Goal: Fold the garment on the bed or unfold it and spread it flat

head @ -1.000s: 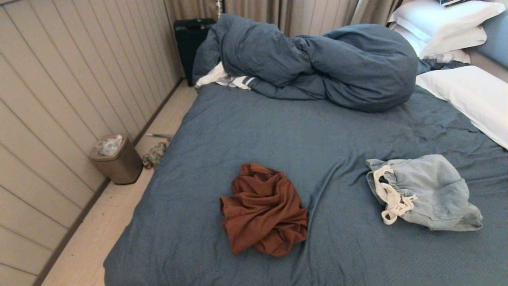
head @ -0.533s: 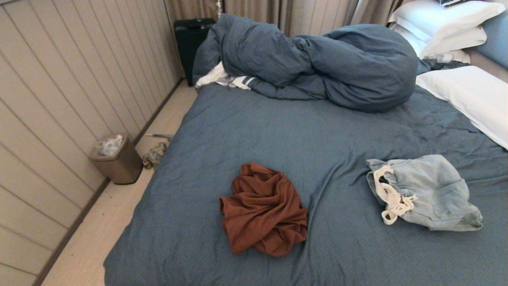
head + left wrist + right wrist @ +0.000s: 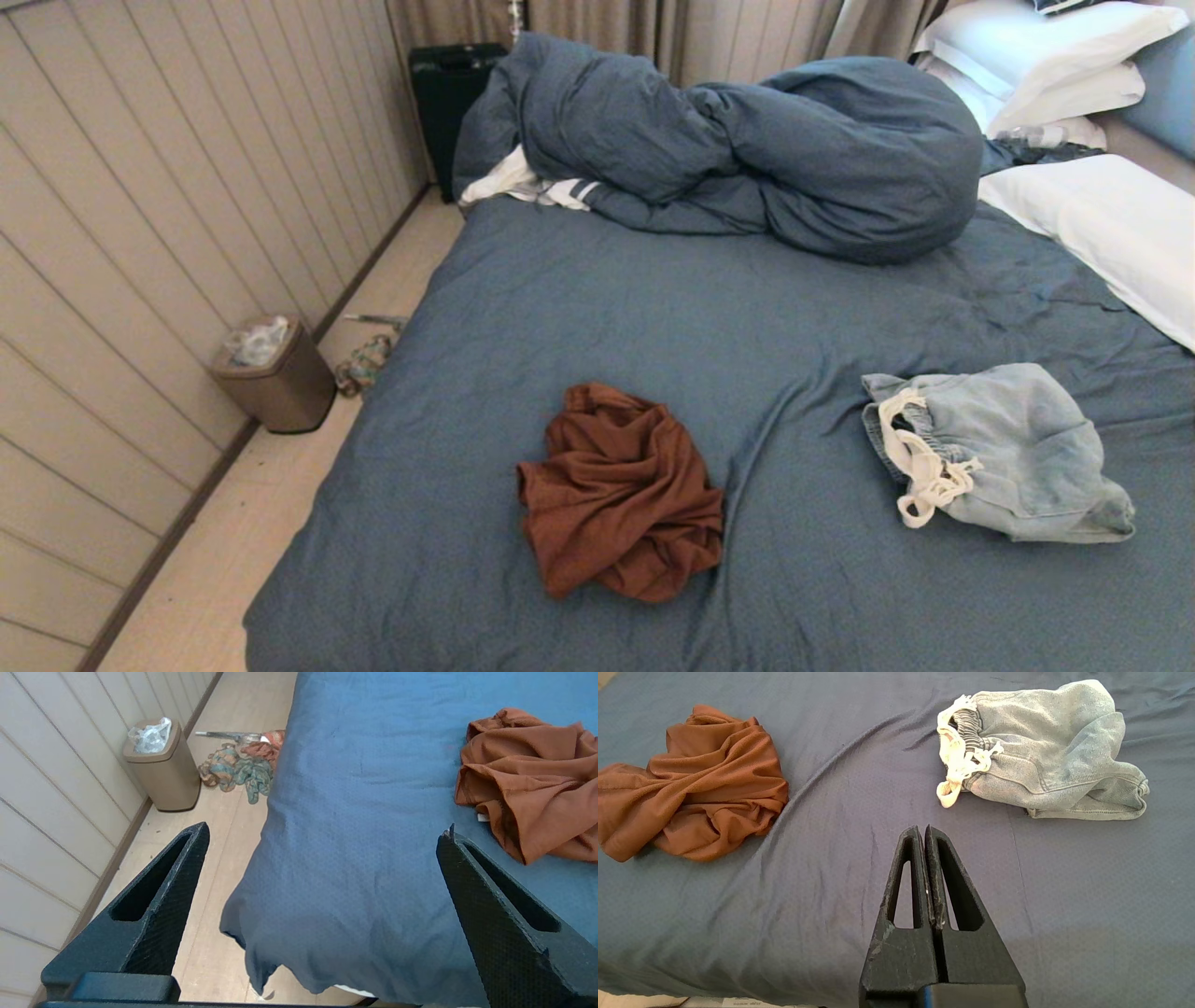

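Observation:
Two crumpled garments lie on the bed (image 3: pixel 653 308) with its slate-blue sheet. A rust-brown garment (image 3: pixel 621 493) sits bunched near the front middle. A pale blue garment (image 3: pixel 1008 453) with a cream drawstring lies to its right. Neither gripper shows in the head view. My left gripper (image 3: pixel 324 833) hangs open and empty over the bed's front left corner, the brown garment (image 3: pixel 532 781) off to one side of it. My right gripper (image 3: pixel 923 828) is shut and empty above the bare sheet, between the brown garment (image 3: pixel 698 781) and the pale blue garment (image 3: pixel 1055 751).
A bunched blue duvet (image 3: pixel 747 149) fills the bed's far side, white pillows (image 3: pixel 1102 215) lie at the right. Left of the bed runs a strip of floor with a tan bin (image 3: pixel 275 373), some cloth (image 3: pixel 364 364) and a dark suitcase (image 3: pixel 448 103) by the panelled wall.

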